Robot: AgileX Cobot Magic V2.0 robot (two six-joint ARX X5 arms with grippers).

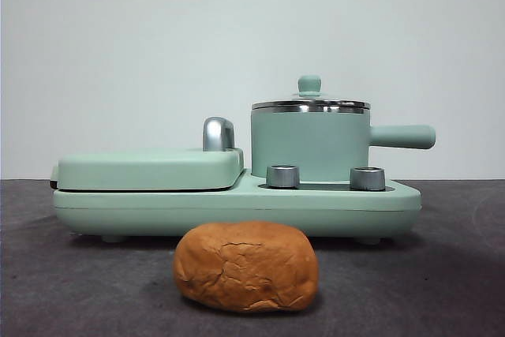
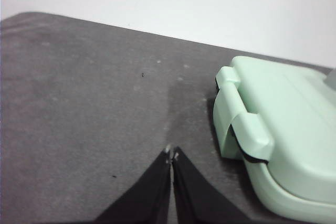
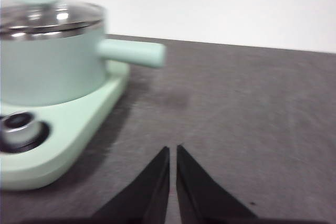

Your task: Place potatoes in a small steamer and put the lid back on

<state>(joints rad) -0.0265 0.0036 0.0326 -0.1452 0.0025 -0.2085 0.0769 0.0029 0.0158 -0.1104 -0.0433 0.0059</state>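
Note:
The potato (image 1: 246, 266), an orange-brown lump with cracked skin, lies on the dark table in front of the appliance. The small steamer (image 1: 310, 146) is a mint-green pot on the appliance's right half, its straight handle (image 1: 402, 136) pointing right. The glass lid (image 1: 310, 103) with its green knob sits on the pot. The steamer (image 3: 50, 61) and lid (image 3: 47, 17) also show in the right wrist view. My left gripper (image 2: 171, 154) is shut over bare table beside the griddle end. My right gripper (image 3: 172, 150) is shut over bare table beside the pot end. Neither holds anything.
The mint-green appliance base (image 1: 237, 203) carries a flat hinged griddle section (image 1: 150, 167) on its left, with a chrome hinge (image 1: 218, 133) and two steel knobs (image 1: 283, 176) in front of the pot. The griddle's latch end (image 2: 241, 129) shows in the left wrist view. A white wall stands behind.

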